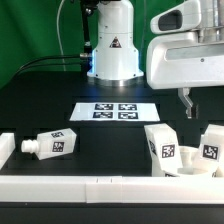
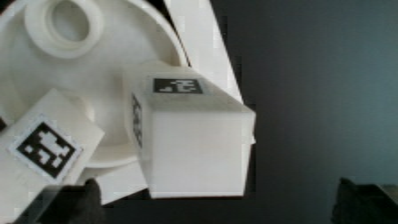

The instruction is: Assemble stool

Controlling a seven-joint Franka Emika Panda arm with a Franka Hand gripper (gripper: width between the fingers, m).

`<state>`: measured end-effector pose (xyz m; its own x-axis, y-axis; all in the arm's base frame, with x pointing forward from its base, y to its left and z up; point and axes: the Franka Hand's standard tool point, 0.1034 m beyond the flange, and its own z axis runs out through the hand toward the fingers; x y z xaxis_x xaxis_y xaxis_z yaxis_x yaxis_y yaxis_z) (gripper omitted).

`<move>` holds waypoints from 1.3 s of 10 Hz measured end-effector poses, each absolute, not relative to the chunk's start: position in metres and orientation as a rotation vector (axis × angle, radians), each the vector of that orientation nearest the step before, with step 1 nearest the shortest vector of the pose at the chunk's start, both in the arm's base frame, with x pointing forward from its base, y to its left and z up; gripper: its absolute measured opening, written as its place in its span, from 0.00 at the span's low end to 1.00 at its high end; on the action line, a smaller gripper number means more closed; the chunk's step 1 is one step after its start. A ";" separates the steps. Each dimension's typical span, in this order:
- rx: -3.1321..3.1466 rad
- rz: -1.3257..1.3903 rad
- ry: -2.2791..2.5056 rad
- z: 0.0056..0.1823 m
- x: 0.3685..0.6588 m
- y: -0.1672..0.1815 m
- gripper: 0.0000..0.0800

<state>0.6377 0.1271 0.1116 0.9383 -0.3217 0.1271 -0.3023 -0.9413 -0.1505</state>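
The round seat (image 1: 187, 168) sits on the bench (image 1: 105, 150) to the exterior view's right of the marker board (image 1: 113, 110). A tagged leg (image 1: 164, 150) and a second leg (image 1: 211, 146) stand on it, seemingly already fitted, and one socket (image 2: 71, 38) is bare. The third leg (image 1: 55, 145) lies loose to the exterior view's left of the marker board, so I'd judge the stool roughly two-thirds done. The end effector (image 1: 185, 102) hangs over the seat, jaws spread wide and gripping nothing.
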 end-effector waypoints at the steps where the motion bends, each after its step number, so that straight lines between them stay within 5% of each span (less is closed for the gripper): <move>1: -2.983 -0.233 0.392 0.112 0.638 0.126 0.81; 5: -3.075 -0.209 -0.745 0.111 0.636 0.127 0.81; 9: -3.027 -0.192 -1.036 0.109 0.638 0.117 0.81; 13: -2.970 -0.058 -1.159 0.078 0.630 0.124 0.81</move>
<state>0.6304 0.1237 0.0778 0.7351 0.6778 0.0170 0.6761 -0.7346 0.0568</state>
